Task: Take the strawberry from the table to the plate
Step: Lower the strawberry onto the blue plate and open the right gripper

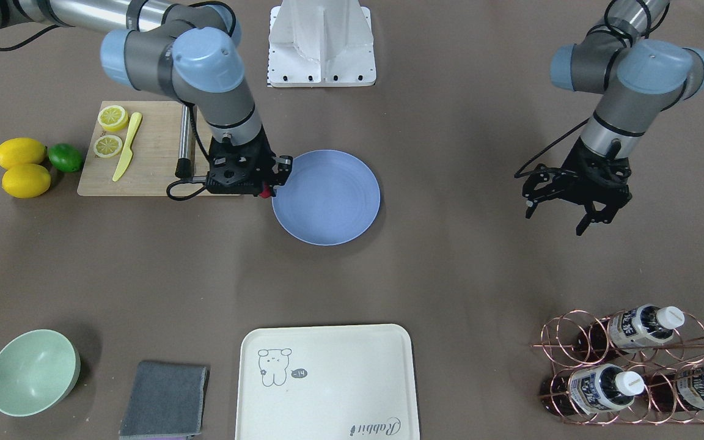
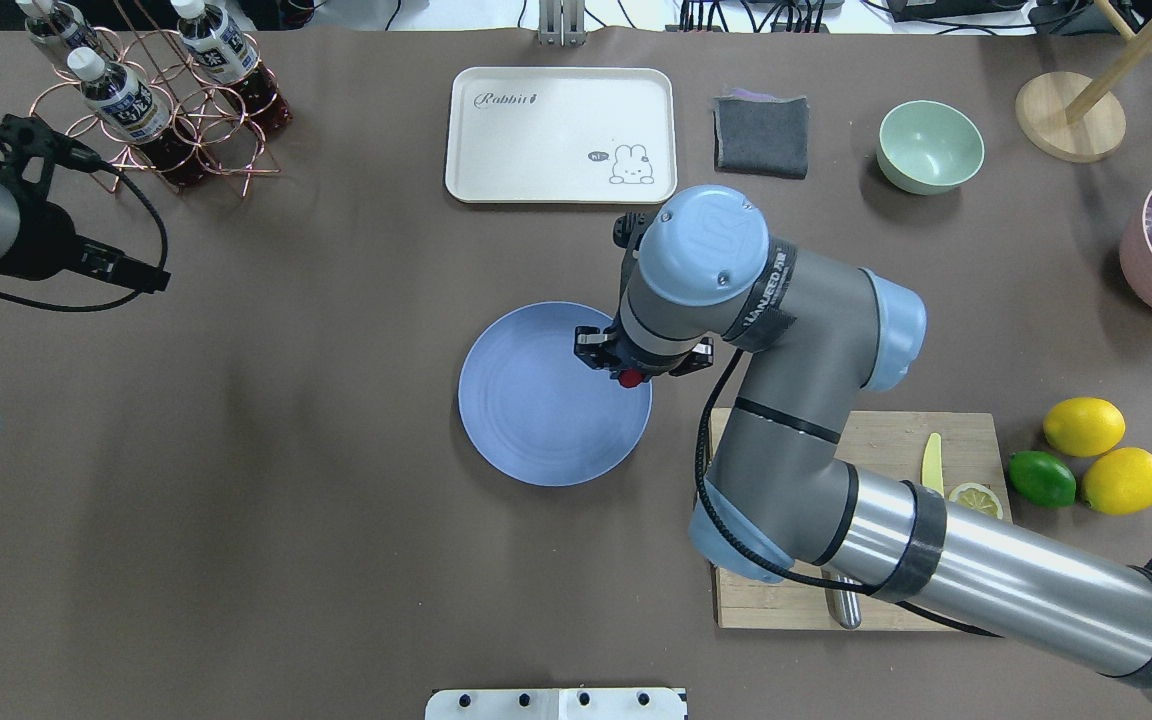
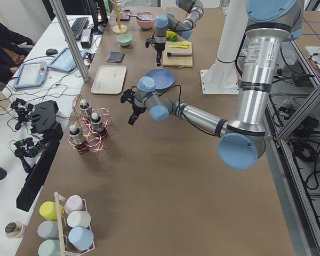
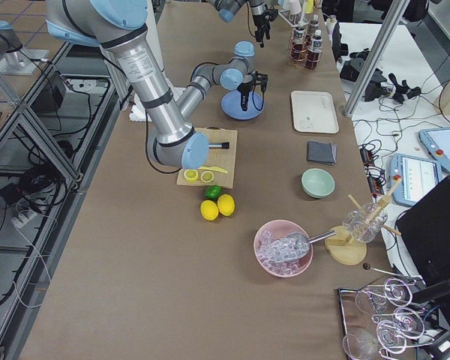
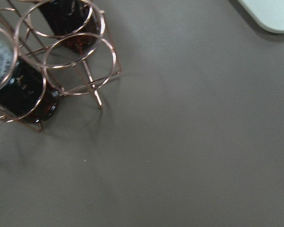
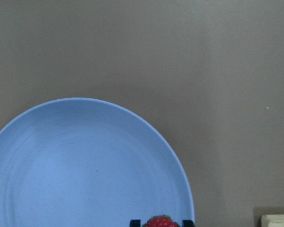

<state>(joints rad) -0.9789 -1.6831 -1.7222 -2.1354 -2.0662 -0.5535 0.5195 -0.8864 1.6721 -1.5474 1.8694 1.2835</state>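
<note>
Right jaws clasp a tiny red strawberry (image 2: 630, 378) over the plate (image 2: 536, 430).

The plate (image 2: 536, 420) lies near the middle of the tabletop (image 2: 286, 550), with the strawberry (image 2: 629, 378) in the right gripper (image 1: 266, 191) over its right rim. Further right is the cutting board (image 2: 971, 440) — then two lemons (image 2: 1084, 426) and a lime (image 2: 1041, 478). Along the far edge, from the left corner: bottle rack (image 2: 166, 110), tray (image 2: 556, 140), cloth (image 2: 761, 135), bowl (image 2: 931, 147).
</note>
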